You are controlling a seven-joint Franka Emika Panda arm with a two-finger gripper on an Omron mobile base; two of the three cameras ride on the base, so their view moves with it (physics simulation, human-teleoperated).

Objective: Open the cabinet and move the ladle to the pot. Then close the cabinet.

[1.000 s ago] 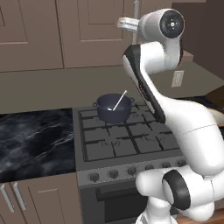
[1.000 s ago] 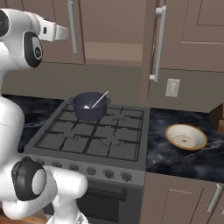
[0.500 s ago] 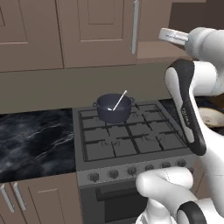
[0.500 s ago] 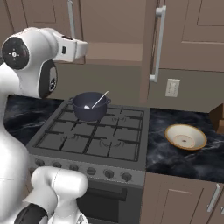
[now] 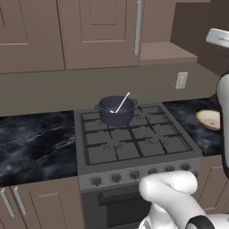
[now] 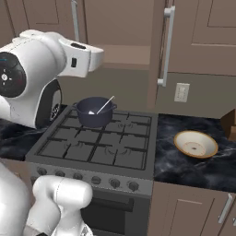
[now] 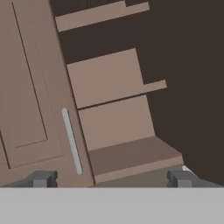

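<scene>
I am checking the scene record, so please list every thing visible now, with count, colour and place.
cabinet: one, taupe-brown, on the wall above the stove; one door swung open, shelves bare.
pot: one, dark blue-grey, on the back left burner.
ladle: one, silvery-white, leaning inside the pot.
stove: one, grey, between black marble counters.
dish: one, tan, on the counter right of the stove.
wall outlet: one, white, on the backsplash.
gripper: one, dark fingertips apart, facing the open cabinet.
</scene>
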